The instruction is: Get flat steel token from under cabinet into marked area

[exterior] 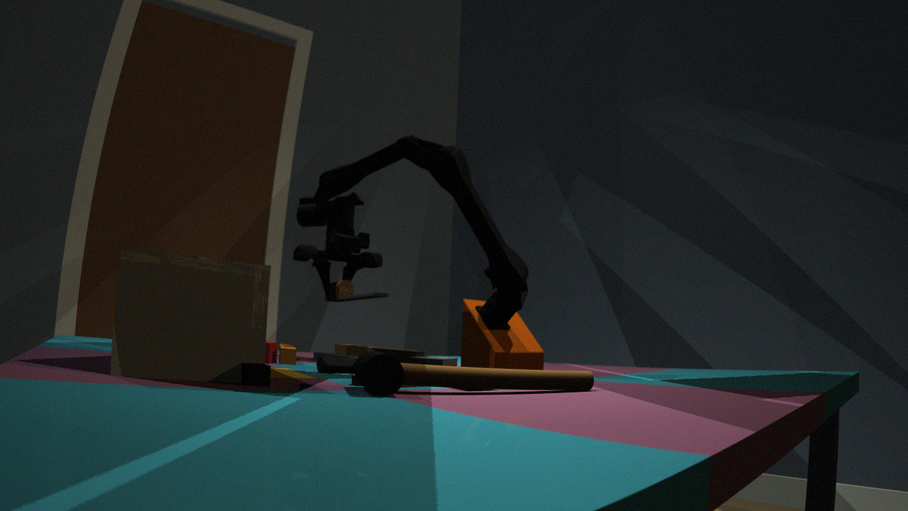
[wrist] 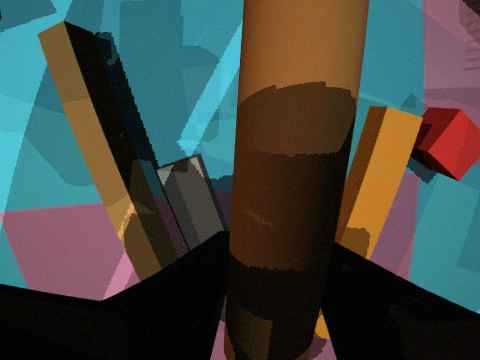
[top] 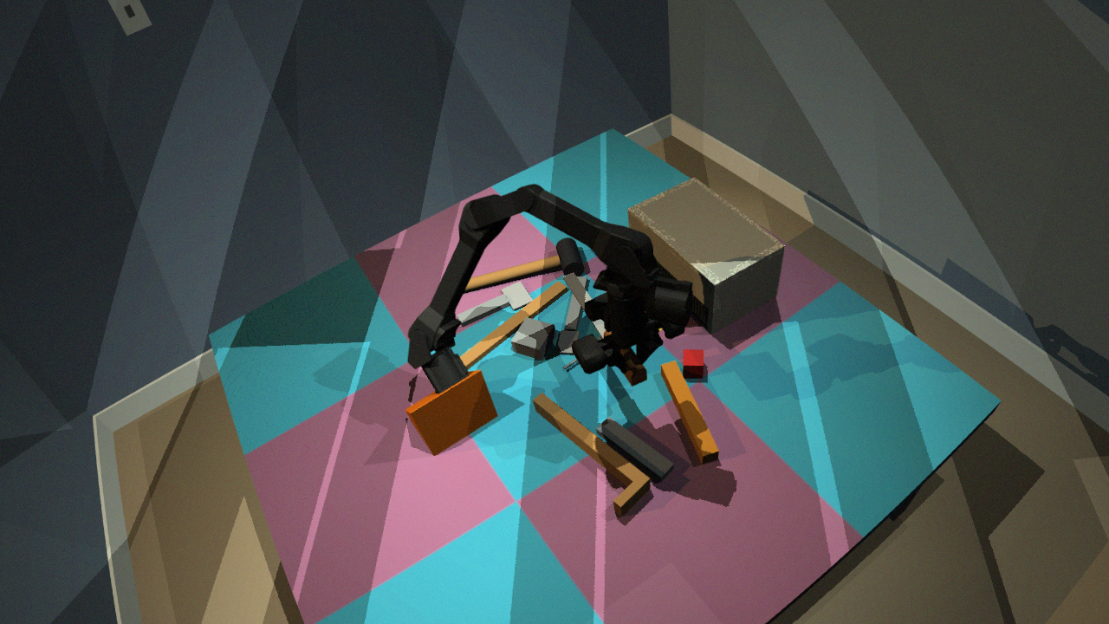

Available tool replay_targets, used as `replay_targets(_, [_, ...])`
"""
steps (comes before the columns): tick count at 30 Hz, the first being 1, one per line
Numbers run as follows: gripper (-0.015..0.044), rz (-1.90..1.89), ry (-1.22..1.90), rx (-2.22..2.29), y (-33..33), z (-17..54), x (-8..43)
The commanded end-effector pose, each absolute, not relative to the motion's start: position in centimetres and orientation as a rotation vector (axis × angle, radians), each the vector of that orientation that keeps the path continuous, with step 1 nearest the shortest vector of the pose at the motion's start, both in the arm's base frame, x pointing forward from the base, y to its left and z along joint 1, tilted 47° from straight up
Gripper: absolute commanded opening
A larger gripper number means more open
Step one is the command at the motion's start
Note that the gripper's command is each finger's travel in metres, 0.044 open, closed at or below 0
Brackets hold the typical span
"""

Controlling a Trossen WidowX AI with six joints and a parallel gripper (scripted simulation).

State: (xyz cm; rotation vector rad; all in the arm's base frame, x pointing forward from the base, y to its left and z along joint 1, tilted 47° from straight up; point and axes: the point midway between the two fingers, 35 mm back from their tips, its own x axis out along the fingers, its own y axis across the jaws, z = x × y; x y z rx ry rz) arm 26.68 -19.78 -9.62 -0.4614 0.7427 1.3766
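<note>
My gripper (top: 625, 355) (exterior: 336, 288) (wrist: 271, 246) is shut on the round wooden handle (wrist: 300, 120) (exterior: 345, 289) of a tool, held well above the table. The tool's thin flat blade (exterior: 371, 295) sticks out sideways, toward the arm's base, in the exterior view. The beige cabinet (top: 705, 221) (exterior: 190, 317) stands beyond the gripper; its vent slots (top: 699, 312) show only partly behind the arm. A sliver of the yellow marked area (exterior: 290, 373) shows in front of the cabinet. The steel token cannot be made out in any view.
A red cube (top: 693, 363) (wrist: 450, 142) and an orange bar (top: 688, 411) (wrist: 384, 172) lie near the cabinet. A hooked wooden stick (top: 581, 438) (wrist: 82, 130) lies beside a grey bar (top: 635, 450) (wrist: 192, 200). A mallet (top: 571, 256) (exterior: 379, 373), a grey block (top: 532, 338) and a long wooden stick (top: 496, 339) lie nearby.
</note>
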Motion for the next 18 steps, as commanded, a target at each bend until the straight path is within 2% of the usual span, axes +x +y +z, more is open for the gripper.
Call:
replay_targets(1, [0.0000, 1.357, 0.762, -0.427, -19.84, -9.50, 26.64])
replay_targets(18, [0.0000, 1.297, 0.847, -0.322, -19.85, -9.51, 26.65])
